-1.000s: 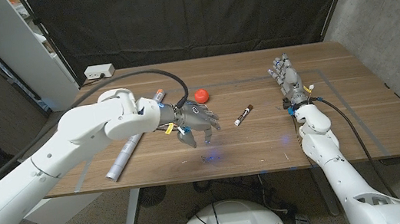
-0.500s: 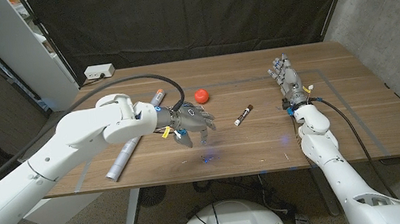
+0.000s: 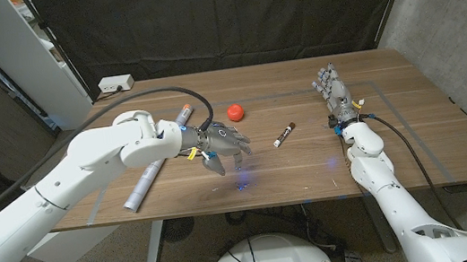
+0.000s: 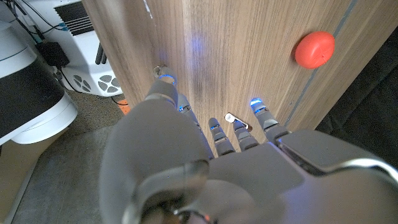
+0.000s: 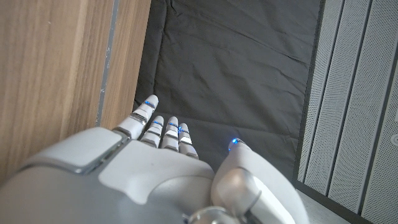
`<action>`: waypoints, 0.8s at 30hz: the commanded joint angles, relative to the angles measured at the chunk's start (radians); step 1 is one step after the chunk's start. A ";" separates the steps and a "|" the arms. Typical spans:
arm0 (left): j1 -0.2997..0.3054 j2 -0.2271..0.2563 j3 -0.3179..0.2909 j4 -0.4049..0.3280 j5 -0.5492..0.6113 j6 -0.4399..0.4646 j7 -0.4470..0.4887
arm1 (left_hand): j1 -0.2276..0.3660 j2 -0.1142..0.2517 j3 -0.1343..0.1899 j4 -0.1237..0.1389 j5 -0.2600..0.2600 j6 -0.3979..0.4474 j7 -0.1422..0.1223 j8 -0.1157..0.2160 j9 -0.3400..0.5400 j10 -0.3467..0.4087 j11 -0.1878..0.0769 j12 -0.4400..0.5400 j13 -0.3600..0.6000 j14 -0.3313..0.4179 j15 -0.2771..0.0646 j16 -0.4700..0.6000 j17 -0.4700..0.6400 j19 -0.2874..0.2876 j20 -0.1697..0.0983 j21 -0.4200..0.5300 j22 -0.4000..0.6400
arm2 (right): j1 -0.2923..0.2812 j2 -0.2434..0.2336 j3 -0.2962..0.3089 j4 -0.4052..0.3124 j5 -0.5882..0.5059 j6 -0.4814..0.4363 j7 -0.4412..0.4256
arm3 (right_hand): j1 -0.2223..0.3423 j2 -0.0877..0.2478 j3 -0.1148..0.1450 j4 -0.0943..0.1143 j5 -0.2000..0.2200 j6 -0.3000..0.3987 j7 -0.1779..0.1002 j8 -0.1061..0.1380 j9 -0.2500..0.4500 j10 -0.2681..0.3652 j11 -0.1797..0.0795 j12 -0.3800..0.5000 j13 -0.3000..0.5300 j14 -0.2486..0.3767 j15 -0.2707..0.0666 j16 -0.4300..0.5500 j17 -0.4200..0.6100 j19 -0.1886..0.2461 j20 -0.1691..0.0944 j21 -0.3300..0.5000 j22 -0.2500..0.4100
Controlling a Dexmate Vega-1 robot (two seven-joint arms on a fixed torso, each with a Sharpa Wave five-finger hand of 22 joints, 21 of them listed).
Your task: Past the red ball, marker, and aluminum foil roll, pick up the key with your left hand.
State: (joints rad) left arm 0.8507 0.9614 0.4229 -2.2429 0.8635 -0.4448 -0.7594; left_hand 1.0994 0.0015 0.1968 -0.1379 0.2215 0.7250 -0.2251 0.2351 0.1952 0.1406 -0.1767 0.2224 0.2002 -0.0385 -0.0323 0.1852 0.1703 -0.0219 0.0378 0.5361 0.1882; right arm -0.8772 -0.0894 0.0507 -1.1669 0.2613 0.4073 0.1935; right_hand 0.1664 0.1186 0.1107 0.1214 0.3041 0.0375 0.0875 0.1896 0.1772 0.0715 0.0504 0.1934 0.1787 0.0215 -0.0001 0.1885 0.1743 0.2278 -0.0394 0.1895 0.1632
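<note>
The left hand [image 3: 220,141] is drawing back from the middle of the surface [image 3: 415,134], sliding away from the marker [image 3: 284,134] and toward the foil roll [image 3: 155,167]. Its fingers [image 3: 237,143] now hang curled above the wood, nearer the red ball [image 3: 235,112] side than a second ago, and the forearm has pulled back with it.

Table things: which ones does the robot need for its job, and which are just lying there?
For the job:
- key, small and silvery, by the fingertips
- left hand, spread above it

Just lying about:
- red ball, marker, foil roll: only things to reach past
- white box, at the table's far edge
- right hand, holding nothing
</note>
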 commanded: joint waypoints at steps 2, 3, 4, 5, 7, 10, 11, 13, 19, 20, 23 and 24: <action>-0.008 -0.004 0.020 0.025 0.026 -0.012 0.013 | -0.001 0.003 -0.005 0.003 -0.002 0.002 0.005 -0.004 0.003 0.007 -0.008 -0.002 0.002 0.007 -0.077 0.000 0.001 0.006 -0.002 -0.002 0.005 | 0.016 0.001 -0.002 0.033 -0.004 0.006 0.002 | 0.010 -0.004 0.002 -0.003 0.003 0.008 0.001 0.001 0.003 0.006 0.000 -0.001 0.005 0.008 0.003 -0.002 0.003 0.006 -0.012 -0.002 0.003; -0.009 -0.004 0.023 0.025 0.035 -0.015 0.016 | -0.001 0.003 -0.006 0.003 -0.002 0.002 0.005 -0.004 0.003 0.007 -0.008 -0.002 0.002 0.007 -0.075 0.000 0.001 0.006 -0.001 -0.002 0.005 | 0.017 0.001 -0.002 0.036 -0.004 0.007 0.003 | 0.010 -0.004 0.002 -0.003 0.003 0.008 0.001 0.001 0.003 0.006 0.000 -0.001 0.005 0.008 0.003 -0.002 0.003 0.006 -0.012 -0.002 0.003; -0.011 -0.005 0.027 0.025 0.044 -0.016 0.017 | -0.001 0.003 -0.006 0.003 -0.002 0.002 0.005 -0.005 0.003 0.007 -0.009 -0.002 0.002 0.006 -0.075 0.000 0.001 0.006 -0.001 -0.002 0.005 | 0.019 0.002 -0.001 0.039 -0.004 0.008 0.005 | 0.010 -0.004 0.002 -0.003 0.003 0.008 0.001 0.001 0.003 0.006 -0.001 -0.001 0.005 0.008 0.003 -0.002 0.003 0.006 -0.012 -0.002 0.003; -0.011 -0.006 0.028 0.026 0.044 -0.016 0.017 | -0.002 0.003 -0.006 0.003 -0.003 0.001 0.005 -0.005 0.002 0.006 -0.009 -0.003 0.002 0.006 -0.075 0.000 0.001 0.006 -0.001 -0.002 0.005 | 0.020 0.002 -0.002 0.040 -0.005 0.008 0.004 | 0.010 -0.004 0.002 -0.003 0.003 0.008 0.001 0.001 0.003 0.006 -0.001 -0.001 0.005 0.008 0.002 -0.002 0.003 0.006 -0.012 -0.002 0.003; -0.012 -0.009 0.030 0.030 0.040 -0.016 0.017 | -0.002 0.003 -0.007 0.004 -0.003 0.000 0.005 -0.006 0.002 0.005 -0.009 -0.003 0.002 0.006 -0.075 0.000 0.001 0.006 -0.001 -0.003 0.005 | 0.022 0.002 -0.001 0.045 -0.005 0.010 0.006 | 0.010 -0.004 0.002 -0.003 0.003 0.008 0.001 0.001 0.003 0.006 -0.001 -0.001 0.005 0.008 0.003 -0.002 0.003 0.006 -0.012 -0.002 0.003; -0.014 -0.011 0.034 0.037 0.044 -0.021 0.025 | -0.004 0.003 -0.009 0.005 -0.004 -0.002 0.005 -0.008 0.002 0.005 -0.003 -0.003 0.002 0.006 -0.074 -0.001 0.001 0.006 -0.001 -0.003 0.005 | 0.024 0.002 0.000 0.050 -0.006 0.012 0.007 | 0.010 -0.004 0.002 -0.003 0.003 0.007 0.001 0.000 0.003 0.006 0.000 -0.001 0.005 0.008 0.002 -0.002 0.003 0.006 -0.012 -0.002 0.003; -0.014 -0.011 0.036 0.041 0.045 -0.023 0.029 | -0.005 0.003 -0.010 0.005 -0.004 -0.003 0.005 -0.009 0.002 0.004 -0.002 -0.004 0.002 0.006 -0.074 -0.001 0.001 0.007 -0.001 -0.004 0.005 | 0.024 0.003 0.000 0.051 -0.006 0.013 0.007 | 0.010 -0.004 0.002 -0.003 0.003 0.007 0.002 0.000 0.003 0.006 0.000 -0.001 0.005 0.008 0.002 -0.002 0.003 0.006 -0.012 -0.002 0.003; -0.013 -0.011 0.037 0.043 0.058 -0.029 0.043 | -0.006 0.003 -0.011 0.006 -0.004 -0.005 0.005 -0.011 0.002 0.004 -0.007 -0.004 0.002 0.006 -0.074 -0.001 0.001 0.006 0.000 -0.004 0.005 | 0.024 0.002 0.001 0.053 -0.007 0.013 0.007 | 0.010 -0.004 0.002 -0.003 0.003 0.007 0.002 0.000 0.003 0.006 0.000 -0.001 0.005 0.008 0.003 -0.002 0.003 0.007 -0.012 -0.002 0.003; -0.019 -0.018 0.043 0.056 0.041 -0.034 0.046 | -0.009 0.002 -0.014 0.007 -0.005 -0.013 0.005 -0.017 0.001 0.005 -0.004 -0.004 0.002 0.006 -0.076 -0.001 0.001 0.007 -0.001 -0.005 0.005 | 0.023 0.003 0.004 0.057 -0.007 0.014 0.007 | 0.010 -0.004 0.002 -0.004 0.003 0.007 0.002 0.000 0.003 0.006 0.000 -0.002 0.005 0.008 0.003 -0.002 0.003 0.007 -0.012 -0.002 0.003; -0.020 -0.018 0.045 0.058 0.041 -0.036 0.047 | -0.010 0.002 -0.015 0.007 -0.005 -0.014 0.005 -0.018 0.001 0.005 -0.004 -0.004 0.002 0.007 -0.077 -0.001 0.001 0.007 -0.002 -0.006 0.005 | 0.023 0.003 0.005 0.057 -0.006 0.014 0.008 | 0.010 -0.004 0.002 -0.004 0.003 0.007 0.002 0.000 0.003 0.006 -0.001 -0.002 0.005 0.008 0.003 -0.002 0.003 0.007 -0.012 -0.002 0.003; -0.021 -0.020 0.049 0.060 0.040 -0.033 0.040 | -0.013 0.001 -0.017 0.009 -0.005 -0.015 0.006 -0.019 0.001 0.006 -0.003 -0.004 0.002 0.006 -0.077 -0.001 0.001 0.007 -0.003 -0.006 0.005 | 0.022 0.002 0.005 0.055 -0.008 0.015 0.007 | 0.010 -0.005 0.002 -0.004 0.003 0.007 0.002 0.000 0.003 0.007 -0.001 -0.002 0.005 0.008 0.003 -0.002 0.003 0.007 -0.012 -0.002 0.003; -0.022 -0.021 0.051 0.061 0.041 -0.032 0.037 | -0.015 0.001 -0.018 0.010 -0.005 -0.015 0.006 -0.019 0.001 0.005 -0.002 -0.004 0.002 0.006 -0.076 -0.001 0.001 0.007 -0.002 -0.007 0.005 | 0.022 0.002 0.006 0.055 -0.007 0.014 0.008 | 0.010 -0.005 0.002 -0.004 0.003 0.007 0.001 0.000 0.003 0.006 -0.001 -0.002 0.005 0.008 0.003 -0.002 0.003 0.007 -0.013 -0.002 0.003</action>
State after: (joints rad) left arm 0.8362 0.9486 0.4590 -2.1983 0.9054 -0.4715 -0.7210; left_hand 1.0946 0.0056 0.1817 -0.1310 0.2177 0.7103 -0.2214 0.2196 0.1954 0.1406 -0.1767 0.2225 0.2002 -0.0385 -0.0323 0.1852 0.1682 -0.0179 0.0337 0.5322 0.1882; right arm -0.8562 -0.0879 0.0524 -1.1179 0.2562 0.4187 0.1997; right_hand 0.1664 0.1186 0.1107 0.1214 0.3041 0.0375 0.0875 0.1896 0.1794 0.0714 0.0503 0.1934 0.1787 0.0215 -0.0001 0.1885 0.1743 0.2278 -0.0394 0.1895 0.1632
